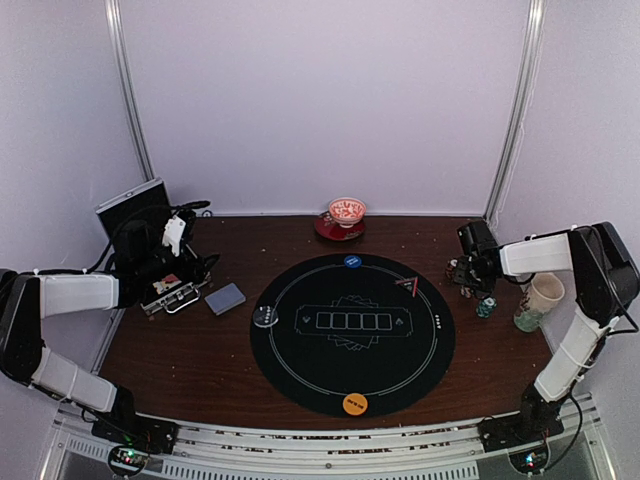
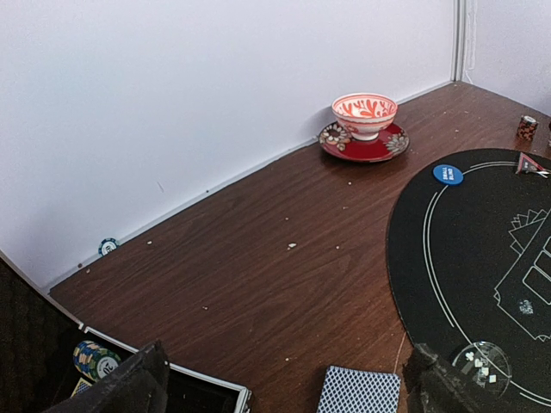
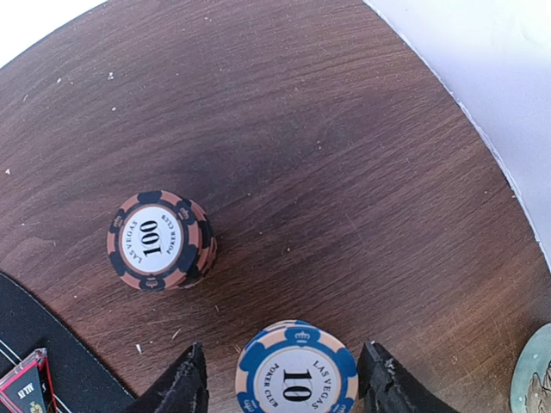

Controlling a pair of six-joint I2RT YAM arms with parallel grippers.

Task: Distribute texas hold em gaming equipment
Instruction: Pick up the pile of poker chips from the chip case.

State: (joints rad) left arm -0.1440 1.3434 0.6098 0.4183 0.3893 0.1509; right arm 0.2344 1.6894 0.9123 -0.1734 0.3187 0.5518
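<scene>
A blue-and-peach stack of poker chips marked 10 stands on the wood between the fingers of my right gripper. The jaws are open, with a gap on each side of the stack. A navy-and-pink stack marked 100 stands just beyond, to the left. In the top view my right gripper hangs right of the black mat. My left gripper is open and empty above the wood. Below it lies the grey-blue deck of cards. Blue, orange and clear marker discs lie on the mat's rim.
An open metal-edged case holding chips sits under my left gripper. A red-and-white bowl on a red saucer stands at the back wall. A cup stands at the right edge, and a teal chip stack beside it.
</scene>
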